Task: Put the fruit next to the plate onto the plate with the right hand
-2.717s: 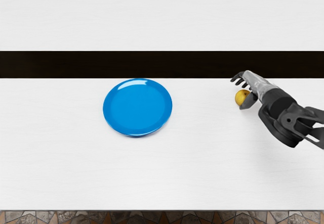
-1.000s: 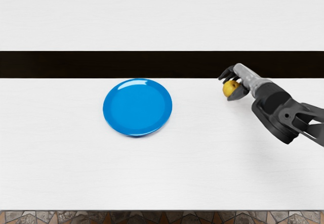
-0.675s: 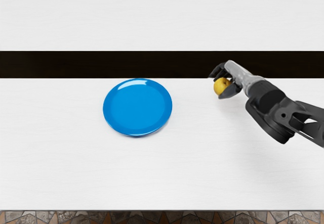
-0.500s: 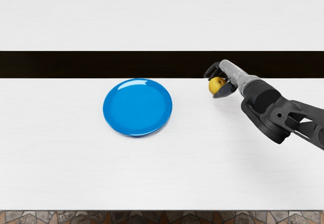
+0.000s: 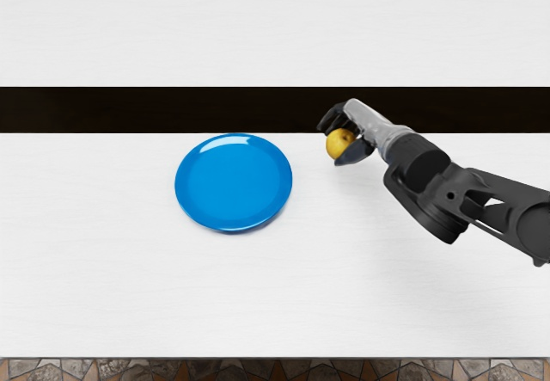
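Observation:
A round blue plate [image 5: 233, 181] lies on the white table, left of centre. A small yellow fruit [image 5: 339, 143] is held above the table's far edge, to the right of the plate and apart from it. My right hand [image 5: 341, 140] is shut on the fruit, dark fingers curled over its top and thumb under it. The right arm [image 5: 455, 196] reaches in from the right edge. The left arm is out of view.
The white table [image 5: 275, 278] spreads wide in front of the plate. A dark gap [image 5: 129, 110] runs along the table's far edge, with a white surface behind it. A tiled floor strip shows at the bottom.
My right hand closed on the fruit, lifted it off the table at the right, and has carried it leftward toward the plate.

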`<action>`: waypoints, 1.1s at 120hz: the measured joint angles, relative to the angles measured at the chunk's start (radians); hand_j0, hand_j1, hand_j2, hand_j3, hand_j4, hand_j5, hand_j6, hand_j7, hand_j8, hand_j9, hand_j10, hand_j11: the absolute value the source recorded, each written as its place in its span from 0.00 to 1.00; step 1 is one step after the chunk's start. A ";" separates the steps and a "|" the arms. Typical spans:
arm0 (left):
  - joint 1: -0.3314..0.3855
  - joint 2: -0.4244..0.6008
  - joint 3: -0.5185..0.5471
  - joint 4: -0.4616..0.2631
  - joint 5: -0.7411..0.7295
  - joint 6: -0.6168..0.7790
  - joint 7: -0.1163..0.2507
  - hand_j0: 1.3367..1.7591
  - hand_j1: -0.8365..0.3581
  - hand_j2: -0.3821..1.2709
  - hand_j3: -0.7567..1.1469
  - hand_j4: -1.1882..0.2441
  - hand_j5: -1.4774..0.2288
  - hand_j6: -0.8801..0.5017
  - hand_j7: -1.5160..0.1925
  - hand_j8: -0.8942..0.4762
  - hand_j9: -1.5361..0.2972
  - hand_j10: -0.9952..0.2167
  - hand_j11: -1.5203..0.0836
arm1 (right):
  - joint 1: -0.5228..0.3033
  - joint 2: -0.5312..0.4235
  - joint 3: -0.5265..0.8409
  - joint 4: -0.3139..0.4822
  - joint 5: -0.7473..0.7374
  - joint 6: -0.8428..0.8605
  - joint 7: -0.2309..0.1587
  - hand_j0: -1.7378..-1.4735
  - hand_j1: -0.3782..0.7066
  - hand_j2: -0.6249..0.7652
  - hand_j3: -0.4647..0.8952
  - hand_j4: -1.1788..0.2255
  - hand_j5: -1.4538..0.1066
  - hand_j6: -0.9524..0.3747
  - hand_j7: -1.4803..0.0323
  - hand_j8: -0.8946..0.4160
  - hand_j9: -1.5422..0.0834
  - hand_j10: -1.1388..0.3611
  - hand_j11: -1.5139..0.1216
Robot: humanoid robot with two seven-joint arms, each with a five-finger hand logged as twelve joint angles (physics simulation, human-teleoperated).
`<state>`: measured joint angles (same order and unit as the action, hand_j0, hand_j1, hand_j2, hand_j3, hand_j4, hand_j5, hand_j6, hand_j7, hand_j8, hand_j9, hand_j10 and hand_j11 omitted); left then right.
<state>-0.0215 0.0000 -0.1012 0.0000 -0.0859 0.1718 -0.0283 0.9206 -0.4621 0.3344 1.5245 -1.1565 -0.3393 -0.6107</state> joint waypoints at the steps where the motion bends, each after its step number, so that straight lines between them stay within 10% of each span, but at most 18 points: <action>1: 0.000 0.000 0.000 0.000 0.000 0.000 0.000 0.76 0.99 0.23 0.40 0.83 0.87 0.64 0.89 0.65 0.84 0.82 0.95 | 0.000 0.001 0.000 0.000 0.000 0.000 0.000 0.30 0.57 0.51 0.34 0.45 0.48 0.31 0.51 0.34 0.52 0.40 0.50; 132: 0.000 0.000 0.000 0.000 0.000 0.000 0.000 0.76 0.99 0.23 0.40 0.83 0.87 0.64 0.89 0.65 0.84 0.82 0.95 | 0.040 0.184 0.000 -0.003 -0.005 -0.004 0.000 0.30 0.57 0.50 0.34 0.45 0.48 0.31 0.51 0.35 0.51 0.40 0.49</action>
<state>-0.0215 0.0000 -0.1012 0.0000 -0.0859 0.1718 -0.0283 0.9610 -0.2782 0.3344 1.5211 -1.1612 -0.3437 -0.6108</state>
